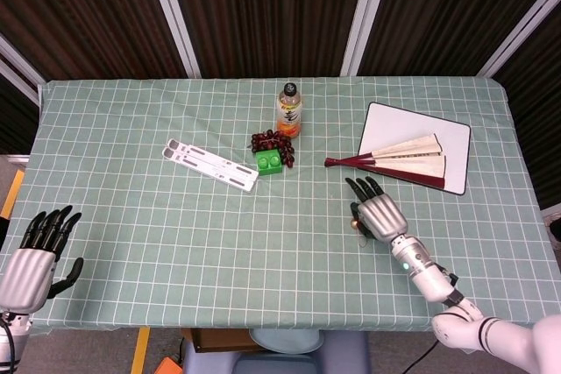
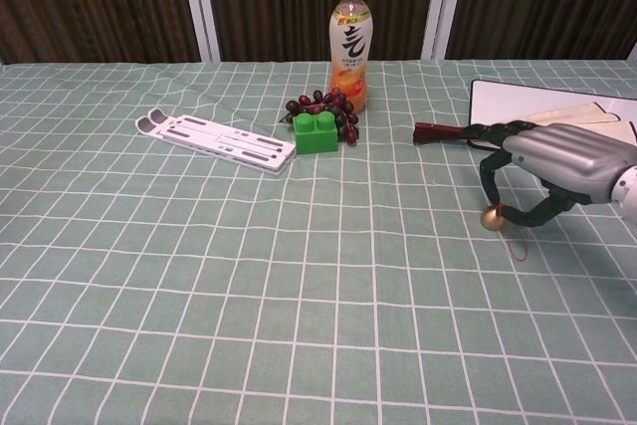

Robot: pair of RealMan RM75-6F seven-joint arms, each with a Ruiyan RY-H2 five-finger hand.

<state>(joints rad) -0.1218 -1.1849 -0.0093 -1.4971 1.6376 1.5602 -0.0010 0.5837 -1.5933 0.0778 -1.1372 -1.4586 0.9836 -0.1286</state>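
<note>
On white tray: folded fan; right hand pinching small bell.

Your right hand hangs low over the table, palm down, fingers curved downward, thumb tucked beneath, forearm reaching in from the near right. Your left hand hovers at the near left edge, fingers spread, holding nothing.
</note>
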